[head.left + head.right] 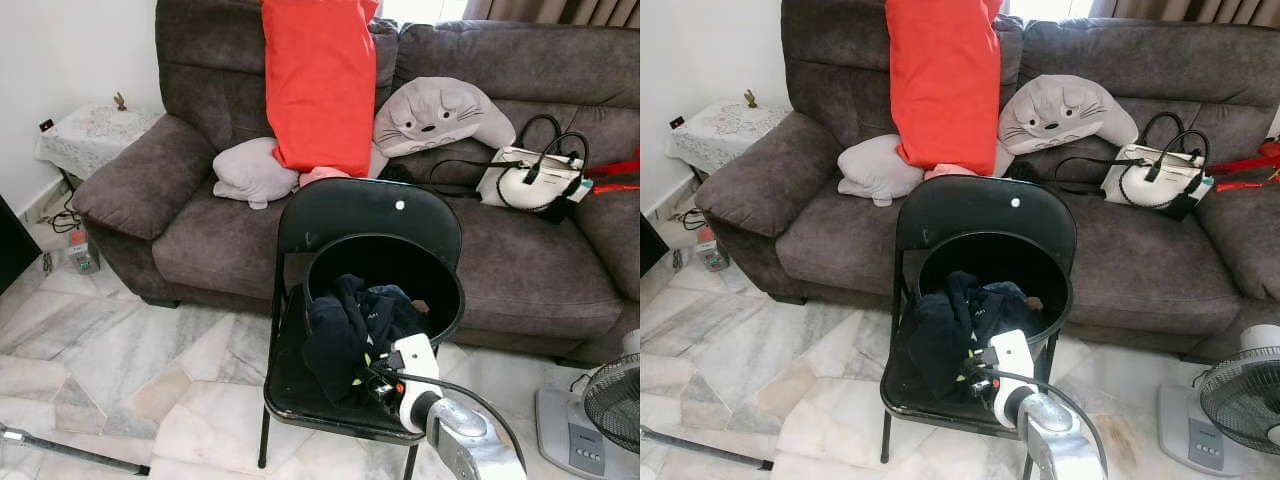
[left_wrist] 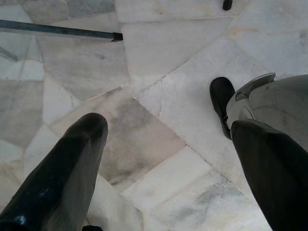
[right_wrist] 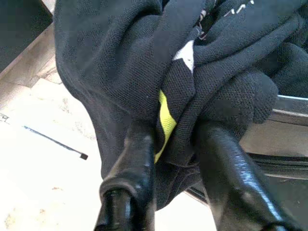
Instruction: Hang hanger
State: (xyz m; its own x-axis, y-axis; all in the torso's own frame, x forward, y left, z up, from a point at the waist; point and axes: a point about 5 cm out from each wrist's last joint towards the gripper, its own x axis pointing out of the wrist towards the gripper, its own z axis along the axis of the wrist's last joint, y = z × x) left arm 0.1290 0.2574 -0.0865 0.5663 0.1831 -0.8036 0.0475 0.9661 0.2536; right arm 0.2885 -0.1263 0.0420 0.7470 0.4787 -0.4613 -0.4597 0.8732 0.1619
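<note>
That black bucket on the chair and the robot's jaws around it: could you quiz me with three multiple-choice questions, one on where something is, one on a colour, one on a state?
1. Where does the black bucket stand?
A. on the sofa
B. on the black folding chair
C. on the floor by the fan

2. What colour is the large upright cushion on the sofa?
A. red
B. blue
C. green

3. What are the right gripper's jaws doing?
A. hanging over bare floor
B. pinching the white handbag
C. set on either side of a fold of dark clothing

Answers: 1 B, the bucket sits on the seat of the folding chair in front of the sofa. 2 A, the tall cushion is bright red. 3 C, the right wrist view shows both fingers flanking a bunch of the dark clothing with a yellow stripe.
</note>
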